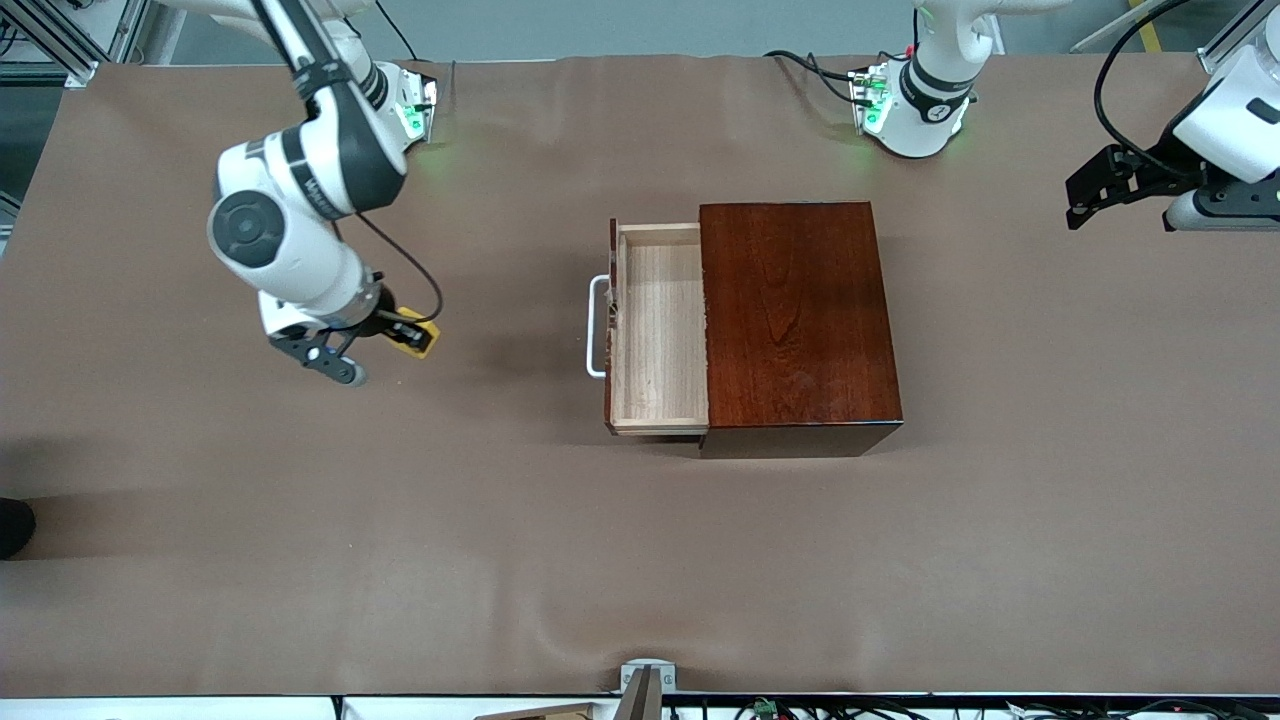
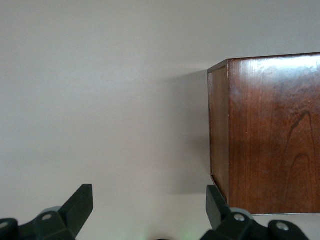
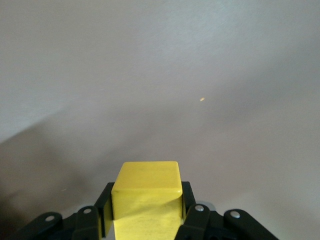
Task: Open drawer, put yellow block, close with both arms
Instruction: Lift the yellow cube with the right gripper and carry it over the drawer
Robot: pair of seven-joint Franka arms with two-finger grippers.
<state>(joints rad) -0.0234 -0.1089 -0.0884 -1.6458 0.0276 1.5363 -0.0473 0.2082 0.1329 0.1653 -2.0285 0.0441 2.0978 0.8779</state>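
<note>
The dark mahogany box (image 1: 795, 310) stands mid-table, and its drawer (image 1: 660, 330) is pulled out toward the right arm's end. The pale-wood tray is empty, with the white handle (image 1: 597, 327) at its front. My right gripper (image 1: 408, 335) is shut on the yellow block (image 1: 422, 338) over the bare mat toward the right arm's end, well apart from the drawer. The right wrist view shows the block (image 3: 146, 192) between the fingers (image 3: 187, 200). My left gripper (image 1: 1078, 205) is open and empty, up beside the box's closed back end. The box also shows in the left wrist view (image 2: 270, 135), past the gripper (image 2: 148, 202).
A brown mat (image 1: 640, 560) covers the whole table. The arm bases (image 1: 915, 100) stand along the edge farthest from the front camera. A small metal bracket (image 1: 647, 680) sits at the nearest edge.
</note>
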